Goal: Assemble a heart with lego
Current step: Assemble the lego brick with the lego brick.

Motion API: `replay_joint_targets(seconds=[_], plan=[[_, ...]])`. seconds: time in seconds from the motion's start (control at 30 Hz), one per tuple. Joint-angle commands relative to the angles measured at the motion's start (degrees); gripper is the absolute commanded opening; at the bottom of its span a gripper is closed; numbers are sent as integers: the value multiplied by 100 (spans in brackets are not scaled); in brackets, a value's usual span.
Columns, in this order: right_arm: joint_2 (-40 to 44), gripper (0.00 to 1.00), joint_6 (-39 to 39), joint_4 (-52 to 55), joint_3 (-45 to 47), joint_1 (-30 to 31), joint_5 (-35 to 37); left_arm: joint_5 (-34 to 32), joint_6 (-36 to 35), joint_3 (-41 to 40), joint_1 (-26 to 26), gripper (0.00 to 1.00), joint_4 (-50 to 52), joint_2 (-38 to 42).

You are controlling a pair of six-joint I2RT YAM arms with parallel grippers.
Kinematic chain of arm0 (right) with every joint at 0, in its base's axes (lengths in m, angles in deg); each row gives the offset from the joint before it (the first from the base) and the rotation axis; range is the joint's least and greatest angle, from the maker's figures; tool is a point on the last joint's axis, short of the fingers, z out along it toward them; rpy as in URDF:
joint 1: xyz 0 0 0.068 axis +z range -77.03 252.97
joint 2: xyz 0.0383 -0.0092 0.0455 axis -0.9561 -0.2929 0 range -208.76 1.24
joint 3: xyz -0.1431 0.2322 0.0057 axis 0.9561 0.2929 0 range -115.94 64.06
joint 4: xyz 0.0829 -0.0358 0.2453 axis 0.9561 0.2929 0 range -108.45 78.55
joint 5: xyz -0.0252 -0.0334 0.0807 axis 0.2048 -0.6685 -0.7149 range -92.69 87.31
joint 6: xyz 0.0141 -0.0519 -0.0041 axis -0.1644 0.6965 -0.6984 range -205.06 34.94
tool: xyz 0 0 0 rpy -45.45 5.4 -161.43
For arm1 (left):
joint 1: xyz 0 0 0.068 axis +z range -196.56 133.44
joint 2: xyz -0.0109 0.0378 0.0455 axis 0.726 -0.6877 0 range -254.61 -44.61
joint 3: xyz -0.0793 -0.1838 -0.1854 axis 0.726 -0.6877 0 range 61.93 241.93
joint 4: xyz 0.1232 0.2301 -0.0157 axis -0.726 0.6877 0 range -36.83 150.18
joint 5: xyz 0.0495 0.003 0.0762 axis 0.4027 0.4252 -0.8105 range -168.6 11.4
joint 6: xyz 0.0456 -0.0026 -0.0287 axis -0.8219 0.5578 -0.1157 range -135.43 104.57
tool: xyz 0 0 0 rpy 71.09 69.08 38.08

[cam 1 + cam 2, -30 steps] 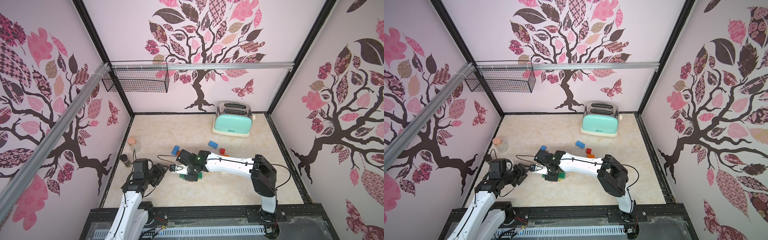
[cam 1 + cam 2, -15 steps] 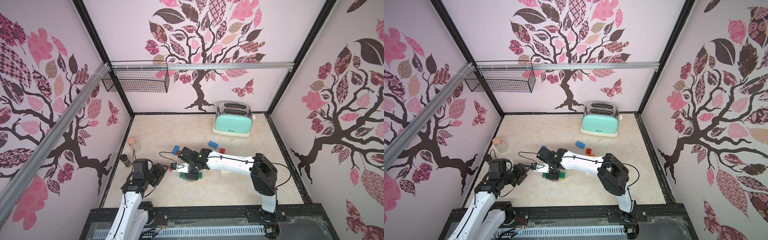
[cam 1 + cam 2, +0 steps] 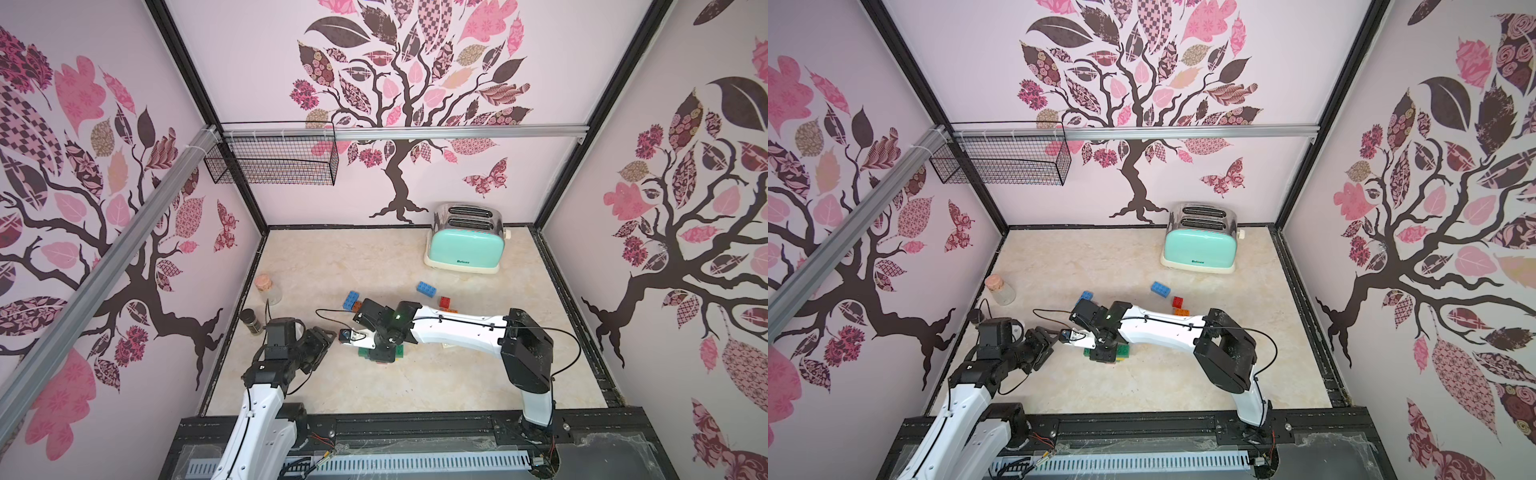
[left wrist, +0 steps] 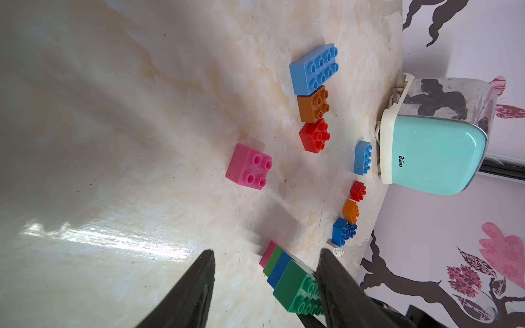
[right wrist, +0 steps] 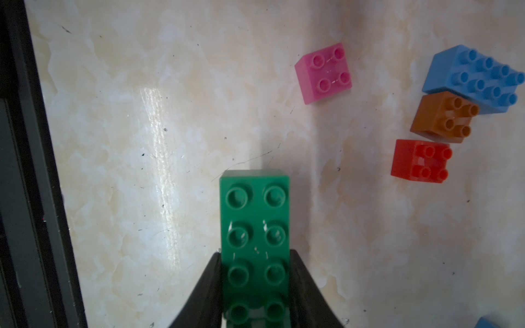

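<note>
Crowding the bench (image 3: 374, 257) at lower centre in both top views, the right tool (image 5: 254, 257) points down, clamped on a green eight-stud plastic brick (image 5: 254, 215) atop the layered brick stack (image 3: 400, 351), mostly hidden. Left tool (image 4: 267, 251) hangs beside, jaws apart, empty. Beyond: pink square brick (image 5: 324, 72), mint toaster (image 3: 465, 245).

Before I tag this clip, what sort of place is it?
Probably a robot test booth dressed as a kitchen: a marble-look counter, a mint toaster, a hanging wire basket and loose toy bricks.
</note>
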Motion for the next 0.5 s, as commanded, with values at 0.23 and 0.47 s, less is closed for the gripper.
replay_joint_targets(seconds=[0.23,0.47], plan=[[7,28,10,680,405,-20,-140,-26,-8,-9,32,61,2,64],[113,38,-5,620,237,-55,-222,112,-9,-2,36,61,-61,42]])
